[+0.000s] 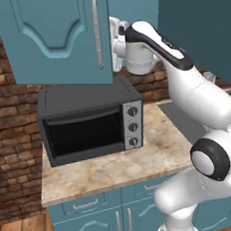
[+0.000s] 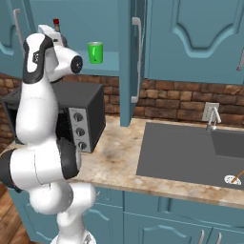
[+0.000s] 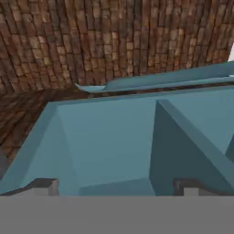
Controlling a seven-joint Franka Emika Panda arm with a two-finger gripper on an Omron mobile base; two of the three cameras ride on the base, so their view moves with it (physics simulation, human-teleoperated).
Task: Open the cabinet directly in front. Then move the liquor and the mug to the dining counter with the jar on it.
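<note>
1. Up high, the gripper (image 3: 116, 185) is standing released with nothing between its dark fingertips (image 3: 43, 185), pointing into the teal cabinet (image 2: 114, 62).
2. Inside, the green mug (image 2: 95, 52) is sitting on the shelf, well right of the liquor (image 2: 56, 24), whose red cap is peeking above the arm.
3. Below, a toaster oven (image 1: 88, 122) is resting on the marbled counter (image 1: 156, 153).

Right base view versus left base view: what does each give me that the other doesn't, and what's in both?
Right base view alone: the mug on the open cabinet's shelf, the liquor's red cap behind the arm, the sink and faucet. Left base view alone: the toaster oven's glass door face-on and the open left cabinet door. Both: the toaster oven, the marbled counter, brick wall and the arm.
</note>
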